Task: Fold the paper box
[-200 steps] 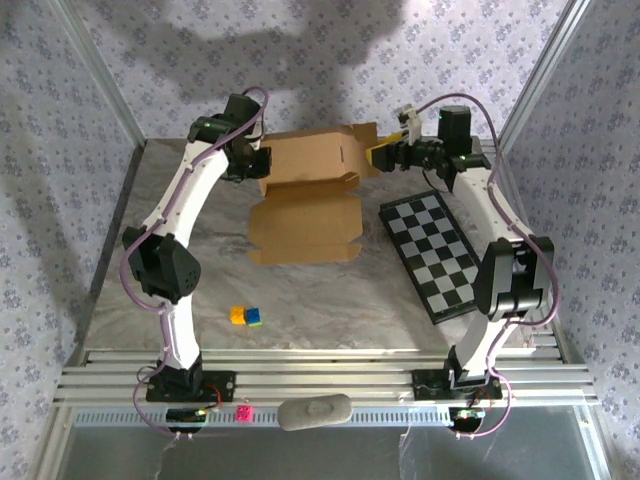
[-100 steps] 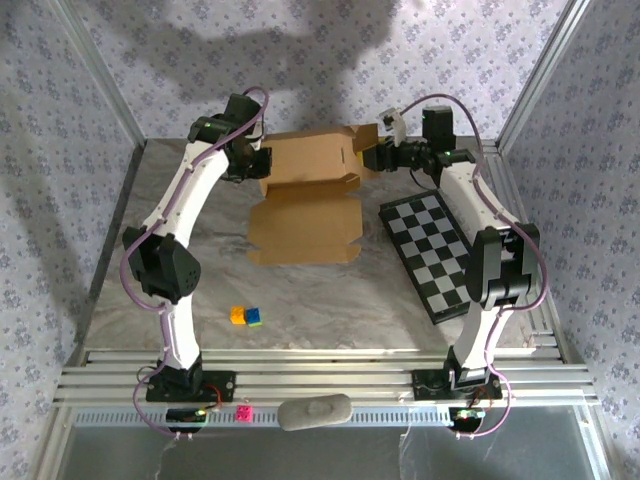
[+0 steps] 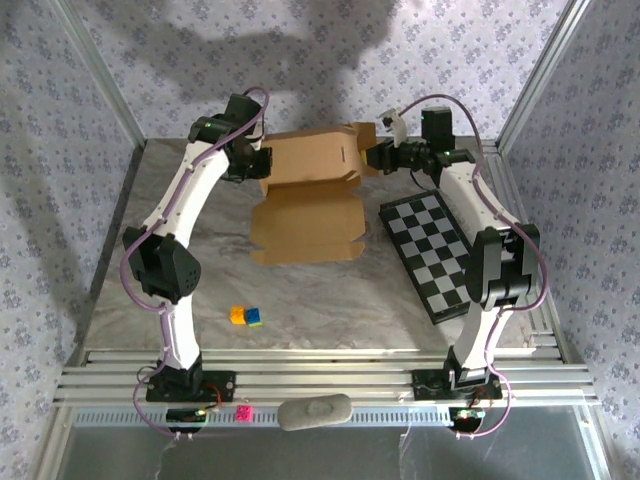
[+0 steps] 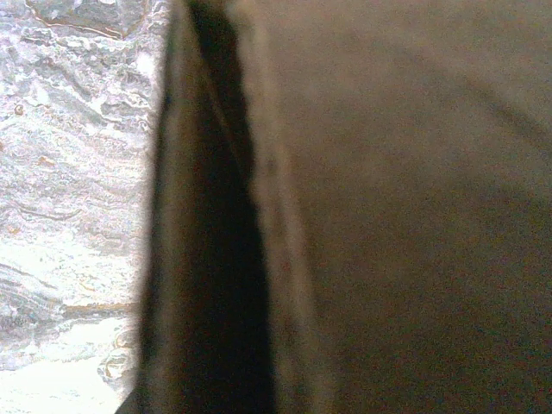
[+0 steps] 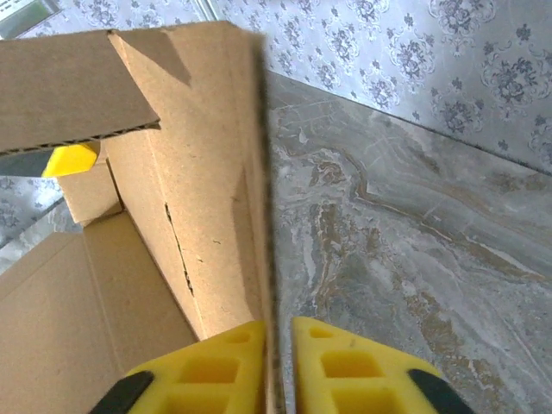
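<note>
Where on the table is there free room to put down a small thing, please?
The table is barest on the near side, between the box, the cubes and the checkerboard. The gap between box and checkerboard is narrow. The back is crowded: the left gripper and right gripper are at the box.

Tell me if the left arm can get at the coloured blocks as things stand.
Probably yes: the coloured blocks lie on open table on its side. But the left pincer sits against the left side of the paper box, so it must leave that first.
</note>
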Motion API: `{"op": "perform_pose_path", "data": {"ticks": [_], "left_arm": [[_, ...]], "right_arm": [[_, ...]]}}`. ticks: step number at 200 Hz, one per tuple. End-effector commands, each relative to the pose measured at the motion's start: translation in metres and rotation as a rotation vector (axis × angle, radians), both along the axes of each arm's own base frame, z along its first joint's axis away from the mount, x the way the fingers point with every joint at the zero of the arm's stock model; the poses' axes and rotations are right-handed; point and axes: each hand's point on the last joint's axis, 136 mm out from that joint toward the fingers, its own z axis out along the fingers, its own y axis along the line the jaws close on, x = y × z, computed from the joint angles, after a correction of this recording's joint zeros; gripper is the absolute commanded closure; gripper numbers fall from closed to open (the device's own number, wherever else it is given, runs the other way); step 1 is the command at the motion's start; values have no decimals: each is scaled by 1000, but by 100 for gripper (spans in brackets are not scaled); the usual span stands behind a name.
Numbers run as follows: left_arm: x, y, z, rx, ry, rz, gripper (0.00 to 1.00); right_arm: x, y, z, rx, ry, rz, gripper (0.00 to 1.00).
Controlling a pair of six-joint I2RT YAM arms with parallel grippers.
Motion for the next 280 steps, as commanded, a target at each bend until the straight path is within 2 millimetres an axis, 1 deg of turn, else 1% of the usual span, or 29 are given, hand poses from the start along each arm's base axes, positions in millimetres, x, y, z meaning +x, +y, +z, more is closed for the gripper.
{"op": "perform_pose_path", "data": {"ticks": [1,19,59,84,85,99,105,112,123,144,158,171,194,209,213,231,235,241,247,251,257,269,273,280], "left_arm": [[-5,-1,8,-24,7,-8,100],[-6,-3,8,-34,9,-5,100],[-6,-6,13,-61,7,27,100],[-5,-6,12,-67,13,47,100],[-5,-6,12,-67,15,49,100],[-5,-6,12,-69,15,59,100],[-5,-6,11,-69,19,63,100],[-5,-6,11,-70,19,65,100],[-5,-5,11,-69,20,69,100],[-5,-5,10,-68,21,73,100],[-5,-5,11,-67,21,78,100],[-6,-3,11,-61,21,81,100],[-7,2,10,-43,23,93,100],[-7,5,11,-32,21,94,100],[-7,6,11,-29,19,94,100],[-6,12,11,-7,12,92,100],[-5,14,11,1,11,91,100],[-4,15,11,5,8,90,100],[-3,17,10,8,5,87,100],[-1,17,10,9,1,85,100],[0,18,9,12,-5,81,100],[5,18,7,7,-20,70,100],[8,16,7,2,-26,62,100],[11,13,7,-7,-39,47,100]], "right_arm": [[-4,2,28,-27,-70,-13,92],[-3,3,26,-57,-70,-39,100],[0,10,31,-135,-89,-177,100],[-2,17,33,-237,-136,-334,100],[-1,15,33,-244,-138,-346,100],[-5,17,35,-327,-191,-459,100],[-5,14,36,-352,-203,-539,100],[-9,17,37,-379,-218,-573,100],[-12,13,38,-419,-230,-670,100],[-21,11,39,-461,-224,-795,100],[-26,14,43,-484,-240,-839,100],[-30,20,49,-481,-254,-843,100],[-36,19,68,-452,-281,-851,100],[-42,19,81,-399,-283,-795,100],[-44,20,84,-378,-277,-764,95],[-58,22,105,-227,-239,-585,68],[-63,24,109,-184,-228,-531,57],[-68,21,120,-119,-212,-478,47],[-73,16,128,-66,-202,-424,40],[-77,15,133,-19,-184,-380,37],[-81,9,144,48,-164,-345,34],[-84,-6,158,157,-117,-316,31],[-81,-15,163,194,-109,-320,31],[-76,-29,165,245,-92,-347,30]]}}
